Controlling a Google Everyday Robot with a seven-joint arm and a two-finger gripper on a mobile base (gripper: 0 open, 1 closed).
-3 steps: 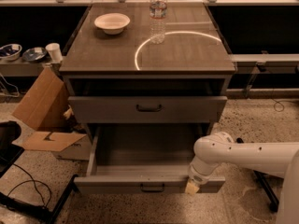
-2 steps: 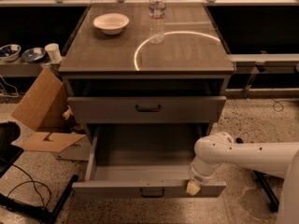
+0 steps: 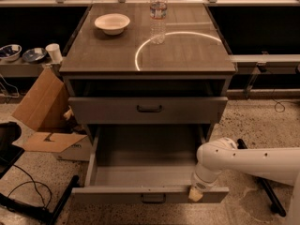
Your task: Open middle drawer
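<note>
One drawer is open: the middle drawer [image 3: 140, 175]. It sticks far out of the cabinet [image 3: 225, 86], and its grey tray is bare inside.

The gripper [image 3: 196, 194] is low down on the right, at the front edge of this drawer. Its pale tip touches the top of the drawer front, or is just on it. I cannot tell if the gripper is open or shut. The white arm [image 3: 253, 161] runs off to the right of it.

The drawer's small black handle [image 3: 153, 198] is just left of the gripper, in the middle of the front. The grey tray lies up and to the left of the gripper.

Above the gripper is a taller drawer [image 3: 103, 110], and it is shut. Its black handle [image 3: 150, 108] is up and to the left of the gripper.

Far above the gripper is the cabinet top [image 3: 103, 55]. A bright ring of light [image 3: 137, 59] shines on it. A water bottle [image 3: 158, 14] stands upright at the edge of the ring. A white bowl [image 3: 112, 23] sits left of the bottle, a little apart from it.

Far left of the gripper, a cardboard box [image 3: 40, 104] leans by the cabinet, on the speckled floor [image 3: 262, 121]. Higher up on that side, a white cup [image 3: 54, 53] and two small bowls [image 3: 21, 53] sit on a low shelf.
</note>
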